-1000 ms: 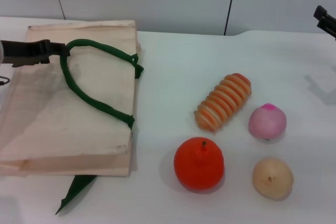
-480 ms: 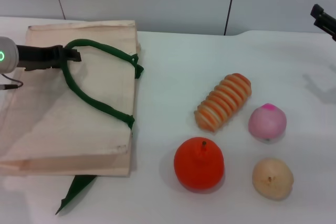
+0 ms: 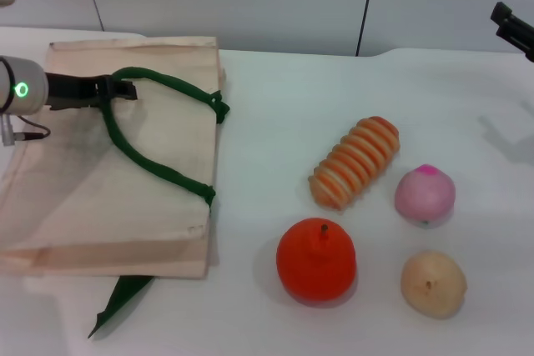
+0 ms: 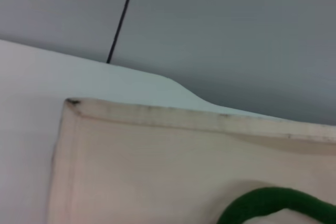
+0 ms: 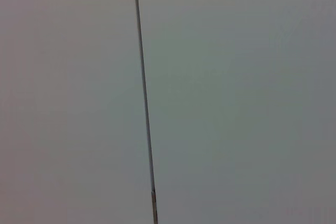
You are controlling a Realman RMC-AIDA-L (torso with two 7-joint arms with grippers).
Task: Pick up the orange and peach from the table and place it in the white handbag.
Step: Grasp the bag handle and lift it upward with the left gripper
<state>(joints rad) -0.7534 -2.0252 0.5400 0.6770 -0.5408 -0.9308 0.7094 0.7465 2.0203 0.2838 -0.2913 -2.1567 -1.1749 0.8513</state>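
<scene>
The white handbag [image 3: 158, 206] lies flat on the left of the table. My left gripper [image 3: 119, 89] is part open at its green strap handle [image 3: 158, 168] near the bag's far edge, holding the upper cloth layer a little raised. The left wrist view shows the bag's far edge [image 4: 157, 161] and a loop of the handle [image 4: 273, 203]. The orange [image 3: 316, 260] rests on the table near the front, right of the bag. Further right and a bit farther back sits the pink peach [image 3: 425, 193]. My right gripper [image 3: 513, 29] hangs at the far right, well above and away from the fruit.
A ribbed orange-and-cream piece [image 3: 355, 162] lies between the bag and the peach. A tan round fruit [image 3: 433, 283] sits in front of the peach. A loose green strap end [image 3: 121, 302] pokes out from under the bag's near edge. A grey wall stands behind the table.
My left gripper has moved right along the bag's far side. The bag's upper layer has shifted slightly. The fruit has stayed put.
</scene>
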